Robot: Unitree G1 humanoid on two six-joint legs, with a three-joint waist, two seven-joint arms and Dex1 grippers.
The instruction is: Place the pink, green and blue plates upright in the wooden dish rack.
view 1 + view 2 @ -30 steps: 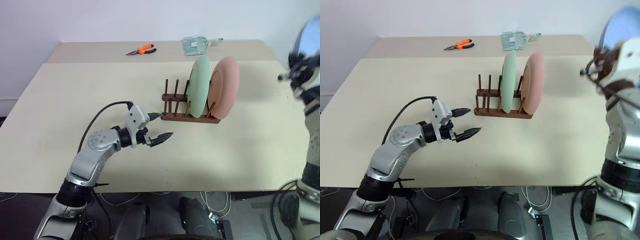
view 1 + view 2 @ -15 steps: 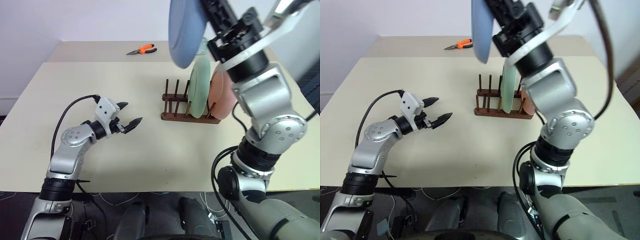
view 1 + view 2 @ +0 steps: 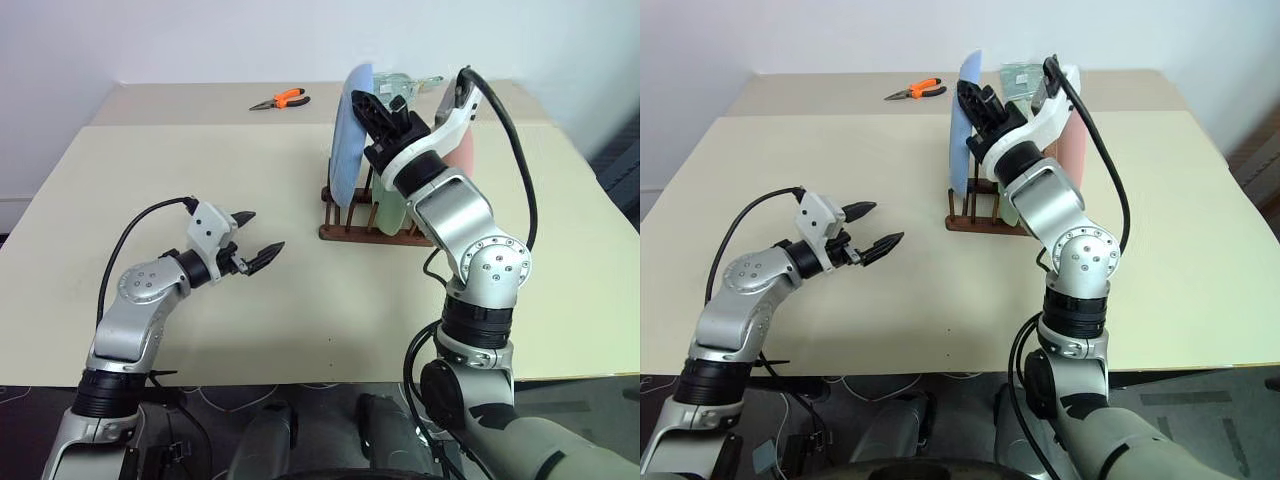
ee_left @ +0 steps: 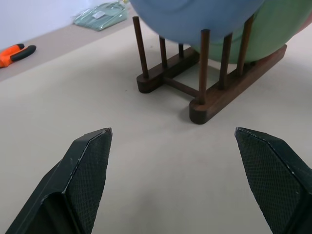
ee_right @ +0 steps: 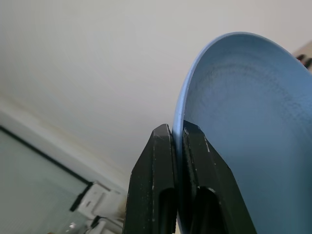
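The right arm has swung down from overhead within the last half second, bringing the blue plate (image 3: 345, 130) from high above the table to the wooden dish rack (image 3: 352, 215); a second ago that arm was out at the table's right edge. The right gripper (image 5: 178, 146) is clamped on the plate's rim, fingers pinched tight either side of it. The plate stands on edge, its face turned toward the robot's left and slightly tilted, its lower rim down among the pegs at the rack's left end; whether it rests on the rails cannot be told.

The rack's long axis runs left to right across the beige table (image 3: 200, 180). Behind the blue plate the green plate (image 3: 388, 215) stands upright in the rack, and the pink plate (image 3: 462, 150) beyond it, both largely hidden by the right arm.

The left gripper (image 3: 258, 240) hovers over bare tabletop well left of the rack, jaws spread wide and holding nothing, pointing toward the rack.

Orange-handled pliers (image 3: 281, 99) and a clear green dustpan lie at the table's far side, well apart from the rack.
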